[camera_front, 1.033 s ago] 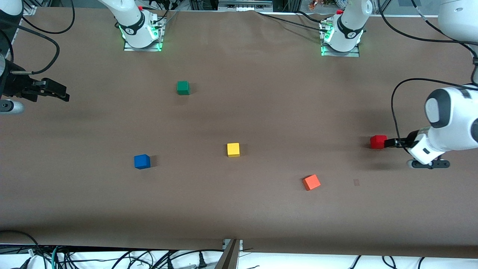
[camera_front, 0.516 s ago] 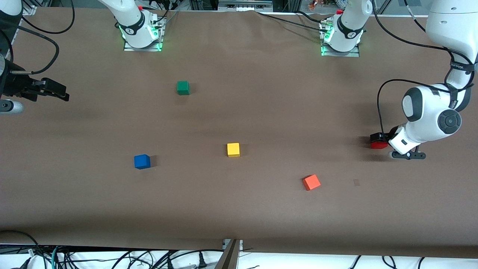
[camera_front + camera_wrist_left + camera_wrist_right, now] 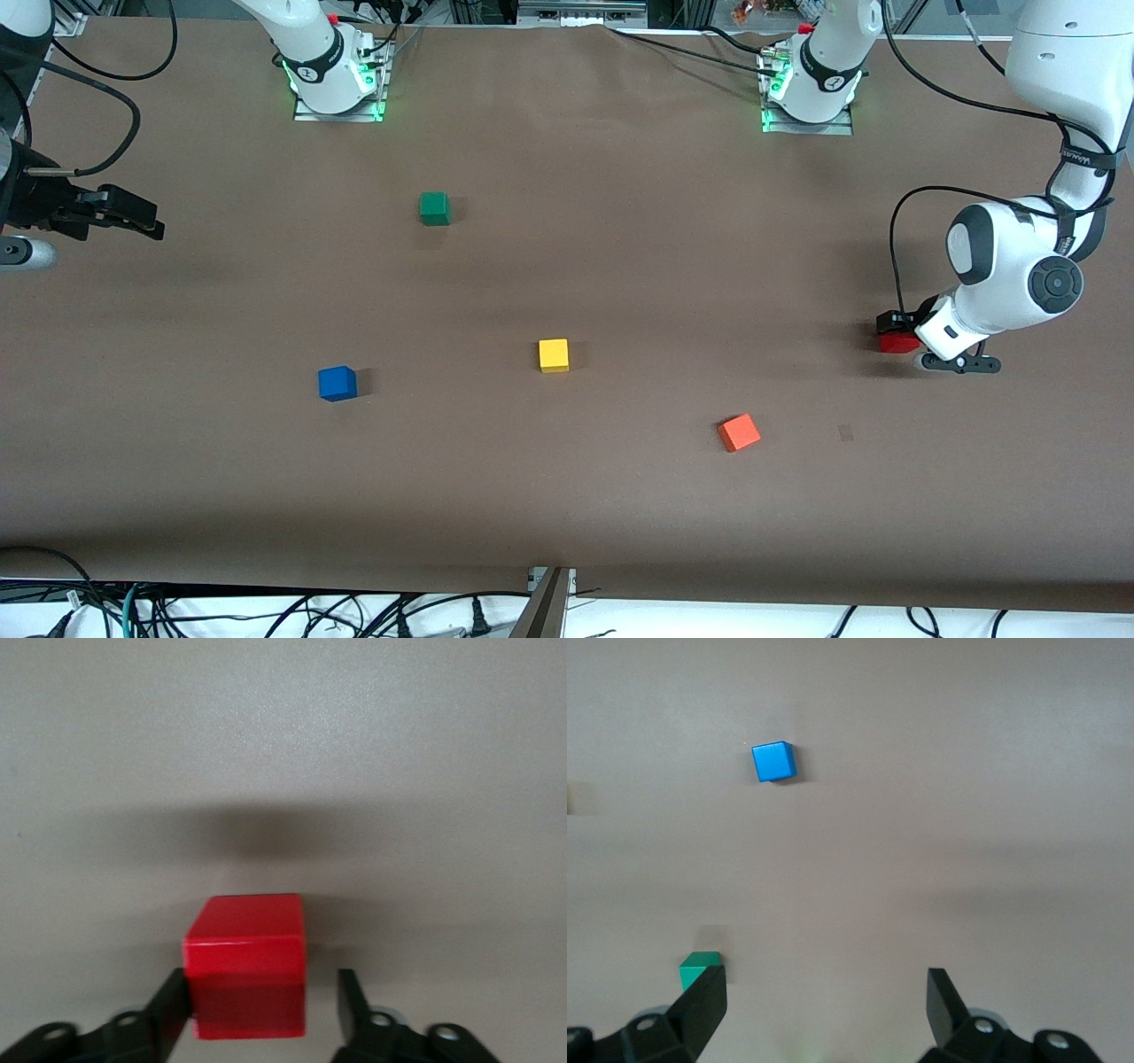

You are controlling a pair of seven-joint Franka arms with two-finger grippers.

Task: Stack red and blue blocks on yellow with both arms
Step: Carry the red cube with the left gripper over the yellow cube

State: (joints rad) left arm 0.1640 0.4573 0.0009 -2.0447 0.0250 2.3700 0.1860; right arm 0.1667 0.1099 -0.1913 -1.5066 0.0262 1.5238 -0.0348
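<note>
Change since earlier frame: left arm has moved in over the red block, which before lay clear in front of its fingers; all cubes lie where they were, and the right arm waits as before.
Left gripper [image 3: 897, 330]: low at the desk [image 3: 620, 496], at the left arm's end, down around the red block.
Left fingers [image 3: 173, 1005]: one on each side of the red block; in the left wrist view one finger touches the block's side, the second stands just beside the other side with a small gap, so they are not clamped on it.
Red block [image 3: 248, 966]: sits on the desk between the left fingers; in the front view only a part of it shows under the gripper.
Right gripper [image 3: 133, 219]: in the air over the right arm's end of the desk.
Right fingers [image 3: 704, 1005]: wide apart, nothing between them.
Blue block [image 3: 337, 383]: on the desk, toward the right arm's end, well apart from both grippers.
Yellow cube [image 3: 554, 355]: near the middle of the desk, nothing on top of it.
Green cube [image 3: 434, 208]: farther from the front camera than the yellow cube.
Orange cube [image 3: 739, 432]: nearer to the front camera than the yellow cube, turned at an angle.
</note>
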